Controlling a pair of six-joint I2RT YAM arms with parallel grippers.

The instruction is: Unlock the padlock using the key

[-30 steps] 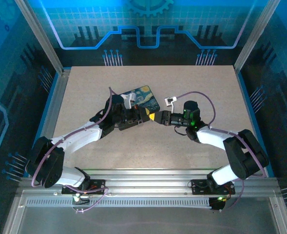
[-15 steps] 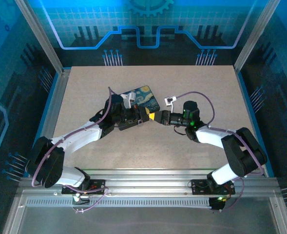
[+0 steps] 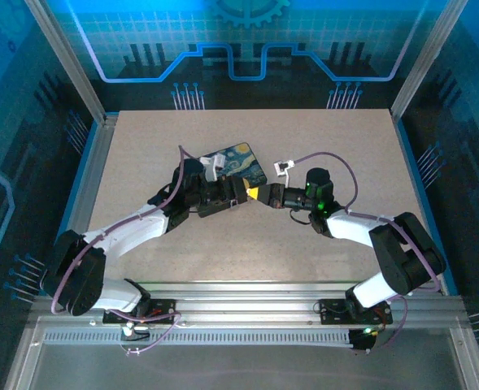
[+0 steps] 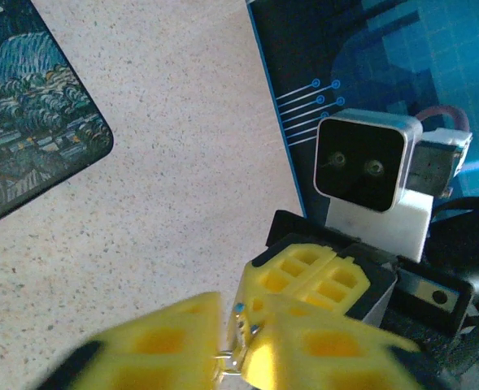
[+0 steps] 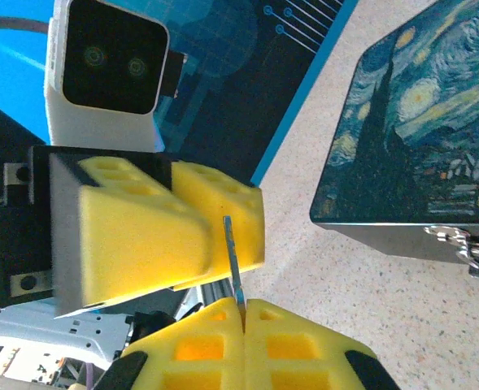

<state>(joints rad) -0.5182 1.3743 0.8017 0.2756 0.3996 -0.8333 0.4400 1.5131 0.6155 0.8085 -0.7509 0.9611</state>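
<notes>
Thin silvery metal key [image 5: 232,260]: it stands out from between the pads of my right gripper. Its blade points toward my left gripper, and the tip is just in front of the left yellow pads.
My right gripper [image 5: 243,307] [image 3: 260,195]: the yellow foam pads are pressed together and pinch the key at its lower end.
My left gripper [image 5: 178,231] [image 3: 239,193]: it faces the right one, tip to tip, near the middle of the table. The pads are close to each other, but a little apart.
Small silvery piece [image 4: 232,359]: in the left wrist view it shows between my left pads, blurred. I cannot tell if it is the key.
Dark box with painted night-sky lid [image 3: 237,161] [image 5: 418,122]: it lies on the table just behind both grippers, with the lid down.
Silvery metal fitting [image 5: 465,244]: it sits on the front side of the box and is cut by the picture edge. I cannot tell if it is the padlock.
Speckled beige table [image 3: 345,154]: it carries the box.
</notes>
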